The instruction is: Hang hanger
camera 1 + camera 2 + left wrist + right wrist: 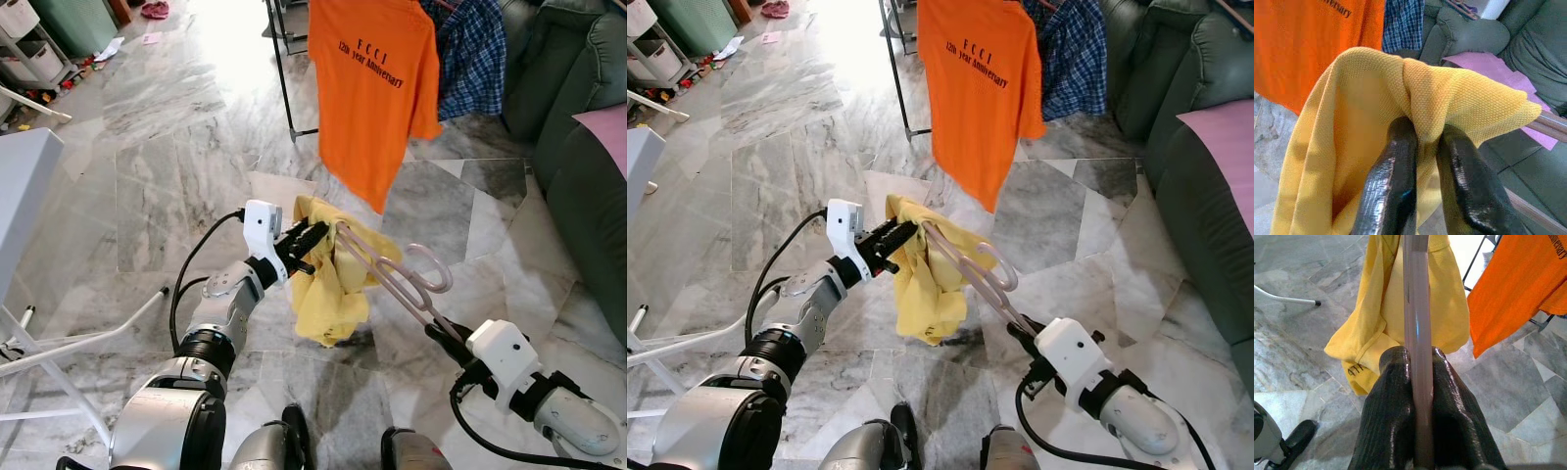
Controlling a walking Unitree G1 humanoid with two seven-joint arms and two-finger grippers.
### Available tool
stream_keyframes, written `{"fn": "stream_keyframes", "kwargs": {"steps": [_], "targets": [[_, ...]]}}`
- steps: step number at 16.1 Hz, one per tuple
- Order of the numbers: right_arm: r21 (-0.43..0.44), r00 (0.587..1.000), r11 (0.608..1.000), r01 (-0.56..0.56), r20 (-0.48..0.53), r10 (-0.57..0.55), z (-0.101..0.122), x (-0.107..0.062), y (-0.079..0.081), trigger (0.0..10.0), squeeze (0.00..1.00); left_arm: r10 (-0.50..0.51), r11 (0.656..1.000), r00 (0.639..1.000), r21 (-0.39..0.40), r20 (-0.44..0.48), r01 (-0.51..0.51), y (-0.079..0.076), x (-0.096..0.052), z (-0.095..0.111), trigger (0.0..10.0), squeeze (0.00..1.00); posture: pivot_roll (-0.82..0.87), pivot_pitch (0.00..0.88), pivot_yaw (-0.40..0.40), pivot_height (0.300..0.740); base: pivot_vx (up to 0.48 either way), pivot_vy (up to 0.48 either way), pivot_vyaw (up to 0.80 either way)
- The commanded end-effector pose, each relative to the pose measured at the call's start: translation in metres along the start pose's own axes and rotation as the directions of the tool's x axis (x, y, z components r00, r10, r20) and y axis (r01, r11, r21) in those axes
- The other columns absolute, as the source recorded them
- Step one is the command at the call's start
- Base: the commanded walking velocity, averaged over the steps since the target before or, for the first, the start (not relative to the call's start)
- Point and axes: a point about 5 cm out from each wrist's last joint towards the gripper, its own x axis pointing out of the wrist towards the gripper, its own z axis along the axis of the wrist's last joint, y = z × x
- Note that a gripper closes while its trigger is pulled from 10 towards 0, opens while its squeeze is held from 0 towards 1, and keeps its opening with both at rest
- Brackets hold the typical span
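So the right gripper (443, 333) has its fingers pressed tight on the lower end of the pink hanger (387, 269), which angles up and away from it toward the left gripper (312, 242), and that makes sense as a handle grip: it keeps the hook end free. The hook (438, 269) curls out to the side above the marble floor (167, 186), not on anything yet. The left gripper is pinching a fold of the yellow shirt (328, 284), fingers nearly closed with the cloth bunched between them, right where the shirt drapes over the hanger's far end. My guess is it's steadying or tugging the fabric so the shirt sits on the hanger and doesn't slide off while the thing gets carried. The rest of the shirt just hangs down loose between the two arms. Room-wise: grey veined marble tiles, bright glare from farther back, a black clothes rack (283, 83) ahead with an orange T-shirt (372, 93) printed "12th year Anniversary" and a blue plaid shirt (475, 59) next to it. That rack looks like the destination, and it's some way ahead. Dark green sofa (578, 127) along the robot's right with something pink on it (602, 127), and white frame legs (59, 343) on its left.
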Motion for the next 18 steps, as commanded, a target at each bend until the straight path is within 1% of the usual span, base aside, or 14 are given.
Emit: {"fn": "stream_keyframes", "kwargs": {"steps": [1, 3, 5, 13, 15, 18], "targets": [[-0.015, 0.999, 1.0, -0.022, 0.042, 0.022, 0.006, 0.003, 0.005, 10.0, 0.0, -0.014, 0.999, 1.0, 0.043, 0.021, 0.013, 0.003, -0.003, 0.006, 0.0, 0.0, -0.27, 0.213, 0.161, 0.74, 0.0, 0.0, 0.0], [-0.019, 0.999, 1.0, -0.016, 0.035, 0.017, 0.003, 0.002, 0.004, 10.0, 0.0, -0.037, 0.997, 0.998, 0.072, 0.059, 0.033, 0.002, 0.0, 0.017, 0.0, 0.0, -0.27, 0.213, 0.161, 0.74, 0.0, 0.0, 0.0], [-0.023, 1.0, 1.0, -0.007, 0.03, 0.007, 0.002, 0.003, 0.003, 10.0, 0.0, -0.047, 0.996, 0.996, 0.082, 0.079, 0.04, 0.001, 0.001, 0.023, 0.0, 0.0, -0.27, 0.211, 0.16, 0.74, 0.0, 0.0, 0.0], [-0.04, 1.0, 0.999, 0.014, 0.017, -0.013, -0.005, 0.005, 0.001, 10.0, 0.0, -0.073, 0.994, 0.99, 0.094, 0.123, 0.062, -0.001, 0.0, 0.032, 0.0, 0.0, -0.26, 0.207, 0.157, 0.74, 0.0, 0.0, 0.0], [-0.04, 1.0, 0.999, 0.016, 0.015, -0.015, -0.006, 0.006, 0.001, 10.0, 0.0, -0.088, 0.993, 0.987, 0.091, 0.136, 0.076, -0.004, 0.001, 0.035, 0.0, 0.0, -0.26, 0.208, 0.156, 0.74, 0.0, 0.0, 0.0], [-0.03, 0.999, 0.999, 0.031, 0.012, -0.03, -0.009, 0.007, 0.001, 10.0, 0.0, -0.145, 0.988, 0.976, 0.082, 0.161, 0.133, -0.012, 0.004, 0.041, 0.0, 0.0, -0.26, 0.211, 0.156, 0.74, 0.0, 0.0, 0.0]]}}
